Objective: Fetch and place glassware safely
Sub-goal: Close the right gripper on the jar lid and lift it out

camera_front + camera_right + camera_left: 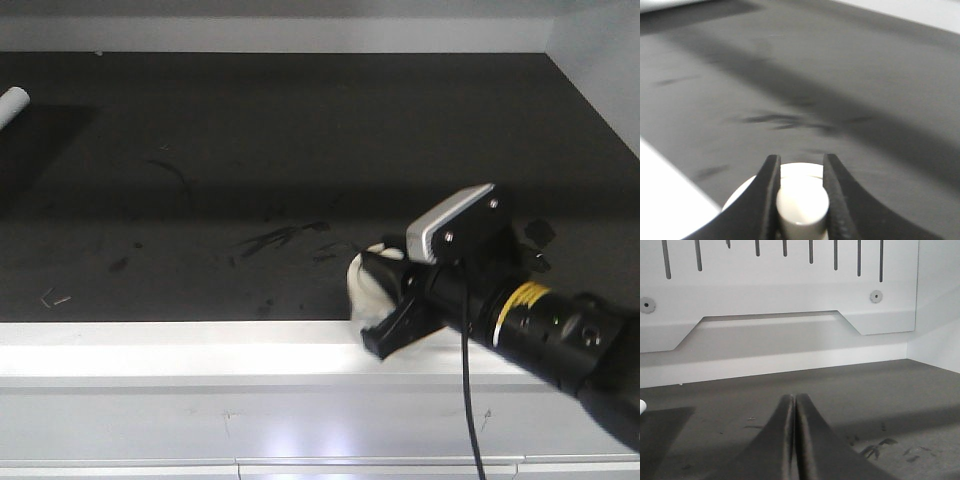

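The glassware (366, 290) is a small jar with an off-white lid, at the white front ledge; its glass body is mostly hidden by the arm. My right gripper (385, 300) reaches in from the lower right. In the right wrist view the right gripper (800, 160) is shut on the lid's round knob (802, 202), a black finger pressed against each side, with the lid's rim (801, 168) showing beyond. My left gripper (792, 398) appears only in the left wrist view, shut with nothing between its fingers, low over the mat.
The dark scuffed mat (250, 150) is bounded by a white front ledge (200, 350), a white back wall with slots (790, 290) and a right side wall (600, 60). A white cylindrical thing (12, 105) lies at the far left.
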Controlling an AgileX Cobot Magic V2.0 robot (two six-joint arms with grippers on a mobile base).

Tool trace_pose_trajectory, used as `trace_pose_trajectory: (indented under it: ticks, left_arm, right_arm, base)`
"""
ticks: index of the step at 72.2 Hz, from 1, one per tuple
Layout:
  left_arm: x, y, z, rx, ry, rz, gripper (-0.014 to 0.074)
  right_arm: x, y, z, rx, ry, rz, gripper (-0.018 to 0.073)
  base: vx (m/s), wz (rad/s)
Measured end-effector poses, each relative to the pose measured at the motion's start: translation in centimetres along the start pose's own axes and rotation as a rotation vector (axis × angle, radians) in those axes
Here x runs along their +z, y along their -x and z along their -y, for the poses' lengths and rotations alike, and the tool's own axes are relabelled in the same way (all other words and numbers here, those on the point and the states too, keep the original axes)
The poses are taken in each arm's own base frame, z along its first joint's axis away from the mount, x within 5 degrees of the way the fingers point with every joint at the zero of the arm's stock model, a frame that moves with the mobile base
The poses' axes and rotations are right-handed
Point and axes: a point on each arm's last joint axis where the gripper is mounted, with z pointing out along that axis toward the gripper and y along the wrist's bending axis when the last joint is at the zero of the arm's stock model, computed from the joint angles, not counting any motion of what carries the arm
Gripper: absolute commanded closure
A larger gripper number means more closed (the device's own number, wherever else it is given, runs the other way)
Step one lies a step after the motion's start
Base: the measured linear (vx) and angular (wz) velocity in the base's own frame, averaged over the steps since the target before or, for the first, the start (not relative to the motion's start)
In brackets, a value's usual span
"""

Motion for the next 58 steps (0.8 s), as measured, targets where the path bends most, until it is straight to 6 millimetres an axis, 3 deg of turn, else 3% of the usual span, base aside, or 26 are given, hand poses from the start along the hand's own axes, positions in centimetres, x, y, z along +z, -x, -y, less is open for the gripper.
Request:
trace_pose_trajectory:
  ticks: [34,58]
  left_arm:
    - [0.0,0.0,0.0,0.000,0.000,0.000,0.0603]
    - [0.0,0.0,0.0,0.000,0.000,0.000,0.0603]
  right_arm:
    - [-4.4,-1.2,-3.7,0.058,0.278,0.181,0.0560]
    - [-4.8,-1.2,-4.1,0.049,0.331,0.179,0.0560]
  base:
    - [0.00,0.00]
    - [0.00,0.00]
